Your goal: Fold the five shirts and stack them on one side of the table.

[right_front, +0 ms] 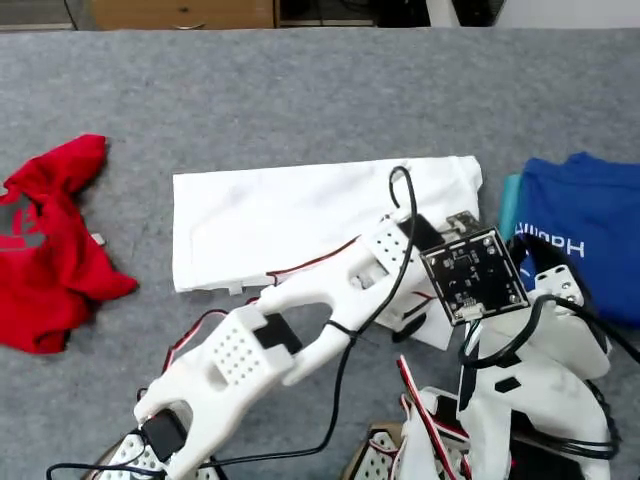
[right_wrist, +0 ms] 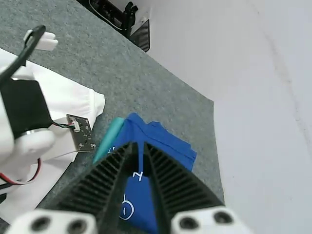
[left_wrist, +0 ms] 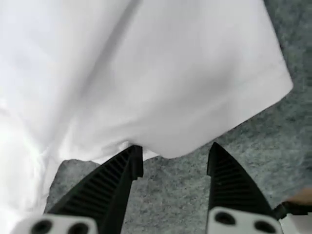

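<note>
White shirt (right_front: 290, 215) lies flat mid-table as a wide rectangle, long axis running left-right in the high view, right end near the blue shirt (right_front: 585, 230). The lower right part of the white shirt is under the left arm (right_front: 300, 320). Left gripper (left_wrist: 175, 151) is part open and holds nothing; its fingertips are just off the white shirt's hem, w/ grey table cover (left_wrist: 180, 195) between the fingers. The hem corner points away from the gripper, toward bare cover.

Right gripper (right_wrist: 139, 146) has its fingers nearly together, a narrow slit, nothing held. It hangs above the blue shirt, which is folded at the table's right edge on top of a teal garment (right_front: 510, 205) that peeks out on the side toward the white shirt.

Red shirt (right_front: 50, 250) is crumpled and unfolded at the left edge, well apart from the rest. Right arm (right_front: 530, 390) sits at the near right.
</note>
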`<state>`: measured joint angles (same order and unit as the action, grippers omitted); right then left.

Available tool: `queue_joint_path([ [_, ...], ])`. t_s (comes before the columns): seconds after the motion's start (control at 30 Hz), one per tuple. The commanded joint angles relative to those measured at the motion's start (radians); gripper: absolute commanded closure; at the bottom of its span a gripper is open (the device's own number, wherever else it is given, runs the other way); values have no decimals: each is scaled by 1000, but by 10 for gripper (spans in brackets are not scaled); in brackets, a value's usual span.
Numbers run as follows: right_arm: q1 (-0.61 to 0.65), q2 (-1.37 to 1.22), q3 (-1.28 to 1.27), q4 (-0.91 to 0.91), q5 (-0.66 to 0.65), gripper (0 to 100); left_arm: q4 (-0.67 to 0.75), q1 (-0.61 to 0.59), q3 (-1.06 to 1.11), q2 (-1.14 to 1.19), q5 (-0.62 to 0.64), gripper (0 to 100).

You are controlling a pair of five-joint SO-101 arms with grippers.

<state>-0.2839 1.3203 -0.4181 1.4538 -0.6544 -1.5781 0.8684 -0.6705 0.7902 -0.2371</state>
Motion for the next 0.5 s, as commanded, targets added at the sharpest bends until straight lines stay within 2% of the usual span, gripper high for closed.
queue_joint_path([
  [0.0, -15, 4, 8, -2, 12, 964, -25, 9, -104, 28, -2, 777],
  [0.2, -15, 5, 13, 0, 12, 964, -34, 12, -137, 107, 0, 779],
  [0.37, -15, 5, 13, 0, 9, 964, -180, 55, -252, 68, -2, 779],
  [0.47, -15, 5, 16, -5, 9, 964, -183, 72, -276, 30, 0, 780],
])
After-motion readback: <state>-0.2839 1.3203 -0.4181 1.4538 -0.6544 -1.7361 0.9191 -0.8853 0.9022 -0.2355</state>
